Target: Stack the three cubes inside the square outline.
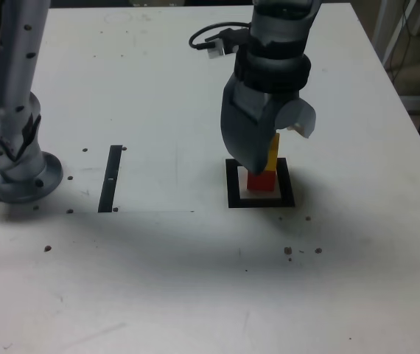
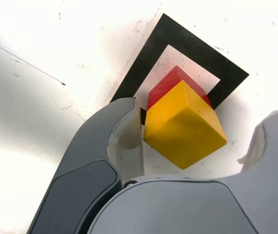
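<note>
Tool point(image 2: 190, 141) agape around yellow-on-red cubes point(image 2: 184, 124)

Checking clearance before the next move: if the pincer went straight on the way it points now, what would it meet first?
Probably the yellow cube, which sits between the open pincer jaws atop the red cube; depth is unclear.

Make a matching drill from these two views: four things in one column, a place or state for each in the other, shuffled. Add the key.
Things
1. yellow cube
2. red cube
3. black strip
4. gripper

Places or states
A. lies flat, well toward the exterior view's left of the outline
B. open, fingers either side of the top cube
C. sits on another cube
D. rests on the cream centre of the outline

Pairs: 1-C, 2-D, 3-A, 4-B
</note>
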### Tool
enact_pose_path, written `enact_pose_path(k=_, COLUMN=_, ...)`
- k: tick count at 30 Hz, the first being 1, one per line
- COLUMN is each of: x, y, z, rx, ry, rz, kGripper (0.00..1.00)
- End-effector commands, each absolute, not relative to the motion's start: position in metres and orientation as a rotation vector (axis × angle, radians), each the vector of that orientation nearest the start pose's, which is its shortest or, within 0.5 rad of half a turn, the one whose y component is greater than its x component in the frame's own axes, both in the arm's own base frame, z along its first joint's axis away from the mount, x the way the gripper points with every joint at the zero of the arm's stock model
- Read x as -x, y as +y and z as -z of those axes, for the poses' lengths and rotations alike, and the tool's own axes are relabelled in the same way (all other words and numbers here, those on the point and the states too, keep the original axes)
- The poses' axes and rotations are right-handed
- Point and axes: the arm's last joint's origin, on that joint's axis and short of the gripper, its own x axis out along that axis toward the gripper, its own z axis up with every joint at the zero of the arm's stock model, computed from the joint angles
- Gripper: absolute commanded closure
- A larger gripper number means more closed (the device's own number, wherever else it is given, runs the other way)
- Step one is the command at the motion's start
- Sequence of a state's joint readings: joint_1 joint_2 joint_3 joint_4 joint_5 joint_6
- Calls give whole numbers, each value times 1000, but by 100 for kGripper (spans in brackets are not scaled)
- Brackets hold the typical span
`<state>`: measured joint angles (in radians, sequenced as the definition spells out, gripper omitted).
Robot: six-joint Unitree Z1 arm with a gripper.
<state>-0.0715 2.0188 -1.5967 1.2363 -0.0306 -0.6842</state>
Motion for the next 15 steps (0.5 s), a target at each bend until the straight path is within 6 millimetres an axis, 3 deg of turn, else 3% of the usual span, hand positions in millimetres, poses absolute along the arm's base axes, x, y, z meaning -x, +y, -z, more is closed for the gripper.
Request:
enact_pose_path(k=1, x=-358, y=-28, z=-269, rx=483, ry=1612, rz=-489, kGripper=0)
enact_pose_path(k=8, x=-342, y=-26, z=-292, rx=477, ry=1601, rz=-498, kGripper=1)
enact_pose_path(k=15, x=-310, y=-14, z=-328, rx=388, ry=1560, rz=-505, kGripper=0)
